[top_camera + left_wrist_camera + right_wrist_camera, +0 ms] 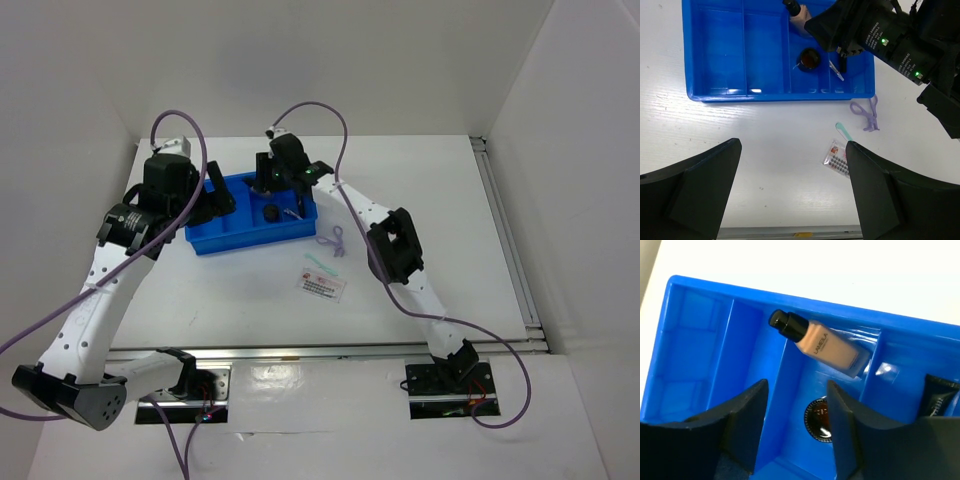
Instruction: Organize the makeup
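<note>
Right gripper spread, empty, above glossy blue tray; left gripper spread over white table.
In tray: smooth beige tube, slanted; round dark jar, part hidden by a finger; silvery clip. Beside tray: purple loop, flat sachet, print unreadable.

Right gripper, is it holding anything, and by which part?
Nothing. The right gripper is open over the blue tray; the beige tube lies free inside.
</note>
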`<action>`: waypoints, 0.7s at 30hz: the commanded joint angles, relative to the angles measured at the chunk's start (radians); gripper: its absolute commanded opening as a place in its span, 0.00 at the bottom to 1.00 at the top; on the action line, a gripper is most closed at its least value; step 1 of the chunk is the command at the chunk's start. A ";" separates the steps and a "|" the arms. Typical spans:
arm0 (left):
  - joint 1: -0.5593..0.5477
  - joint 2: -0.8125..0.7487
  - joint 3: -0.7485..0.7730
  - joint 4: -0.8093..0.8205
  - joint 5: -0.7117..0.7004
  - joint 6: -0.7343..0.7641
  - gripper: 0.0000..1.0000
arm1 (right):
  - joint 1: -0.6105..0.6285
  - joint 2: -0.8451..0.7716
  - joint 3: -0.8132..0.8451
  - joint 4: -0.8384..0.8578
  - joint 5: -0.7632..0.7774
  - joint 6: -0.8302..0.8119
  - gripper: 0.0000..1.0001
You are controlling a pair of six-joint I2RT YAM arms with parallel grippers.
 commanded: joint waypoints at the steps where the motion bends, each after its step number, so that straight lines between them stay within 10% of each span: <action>1: -0.003 -0.009 0.000 0.024 -0.001 0.000 1.00 | 0.004 -0.123 -0.022 0.066 0.009 0.000 0.51; 5: -0.003 -0.009 -0.009 0.024 -0.001 0.009 1.00 | 0.004 -0.268 -0.149 0.066 0.089 -0.026 0.31; 10: -0.003 0.000 -0.020 0.049 -0.001 0.032 1.00 | -0.026 -0.488 -0.412 0.074 0.099 -0.056 0.31; 18: -0.003 0.338 0.066 0.115 0.095 0.002 0.50 | -0.074 -0.636 -0.585 -0.014 0.161 -0.032 0.31; 21: -0.003 0.501 0.232 0.073 0.090 -0.008 0.47 | -0.098 -0.771 -0.732 -0.014 0.171 -0.012 0.31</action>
